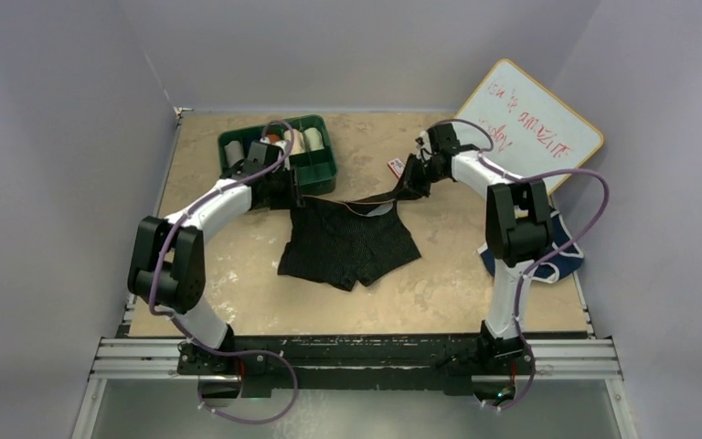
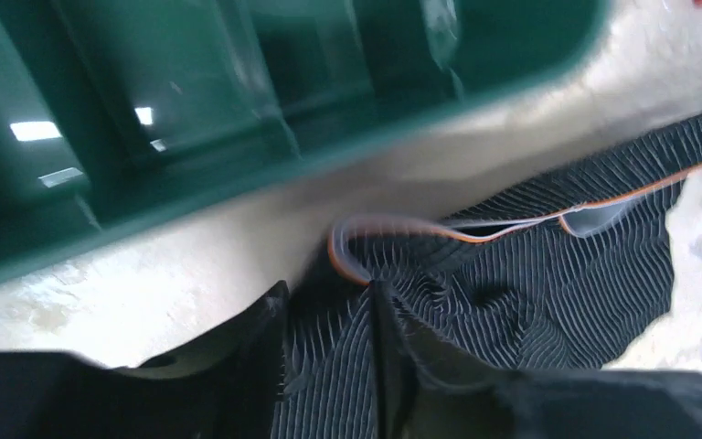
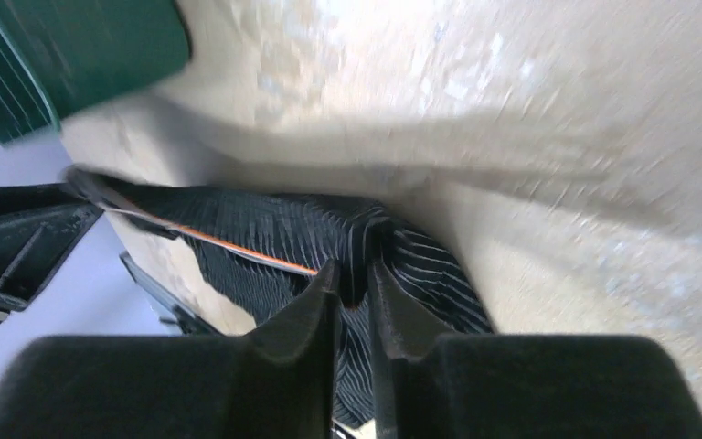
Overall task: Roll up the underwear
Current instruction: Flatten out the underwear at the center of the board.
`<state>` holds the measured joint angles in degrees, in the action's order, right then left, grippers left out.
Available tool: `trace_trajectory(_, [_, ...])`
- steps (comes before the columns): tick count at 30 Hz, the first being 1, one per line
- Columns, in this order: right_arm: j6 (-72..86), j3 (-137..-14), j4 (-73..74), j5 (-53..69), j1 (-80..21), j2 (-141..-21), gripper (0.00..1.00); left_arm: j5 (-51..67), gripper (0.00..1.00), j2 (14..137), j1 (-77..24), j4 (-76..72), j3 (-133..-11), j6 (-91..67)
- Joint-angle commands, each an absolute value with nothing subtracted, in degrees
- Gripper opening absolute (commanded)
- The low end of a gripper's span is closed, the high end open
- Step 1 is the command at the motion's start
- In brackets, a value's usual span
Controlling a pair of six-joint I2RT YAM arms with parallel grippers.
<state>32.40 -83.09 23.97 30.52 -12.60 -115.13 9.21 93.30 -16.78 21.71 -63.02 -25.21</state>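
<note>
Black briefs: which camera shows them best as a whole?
Top external view: the black briefs show whole, legs on the table, waistband stretched between left gripper and right gripper. Each wrist view shows only a blurred close-up of ribbed cloth and orange-edged waistband.

Right gripper (image 3: 352,272): a fold of black ribbed underwear (image 3: 265,224) is pinched between narrowly set fingers. An orange-edged waistband (image 3: 228,245) is drawn out leftward. Beige table (image 3: 558,137) is seen beneath, green bin (image 3: 82,46) upper left. Blur is noted.

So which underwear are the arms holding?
The black ribbed pair, waistband stretched between left gripper and right gripper; the navy pair lies untouched at the right edge.
</note>
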Motion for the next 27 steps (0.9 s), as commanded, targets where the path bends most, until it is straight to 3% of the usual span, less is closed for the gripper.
trace_trajectory(1, [29.5,-91.1,27.0,29.1,-8.0,-117.2,0.3,5.4,0.46,98.1,-12.8,24.0,-69.7,-22.4])
trace_trajectory(2, [29.4,-91.2,26.8,30.1,-6.6,-116.9,0.46,4.6,0.49,98.3,-12.5,25.4,-70.2,-22.7])
trace_trajectory(3, [29.2,-90.7,26.8,30.3,-5.7,-116.3,0.53,4.3,0.52,97.8,-12.4,26.1,-69.9,-22.8])
trace_trajectory(6, [26.1,-86.3,25.8,30.7,-5.1,-112.0,0.59,6.2,0.56,92.8,-12.4,25.7,-64.9,-24.0])
trace_trajectory(12, [24.6,-66.0,15.3,40.4,-7.0,-99.3,0.53,20.8,0.56,79.0,-12.6,21.5,-51.7,-26.0])
trace_trajectory(16, [23.2,-58.9,14.2,41.1,-10.9,-95.9,0.47,29.4,0.55,73.5,-14.7,16.6,-44.4,-27.3])
trace_trajectory(20, [22.9,-57.5,13.4,38.9,-15.6,-96.5,0.4,28.8,0.54,74.7,-19.2,15.1,-42.0,-26.9])
trace_trajectory(24, [23.0,-56.6,15.2,32.5,-17.5,-98.0,0.33,20.5,0.52,78.3,-20.8,17.0,-42.3,-31.4])
trace_trajectory(27, [22.3,-54.1,17.0,29.5,-17.7,-98.9,0.32,18.3,0.47,81.5,-21.3,16.2,-40.1,-35.4])
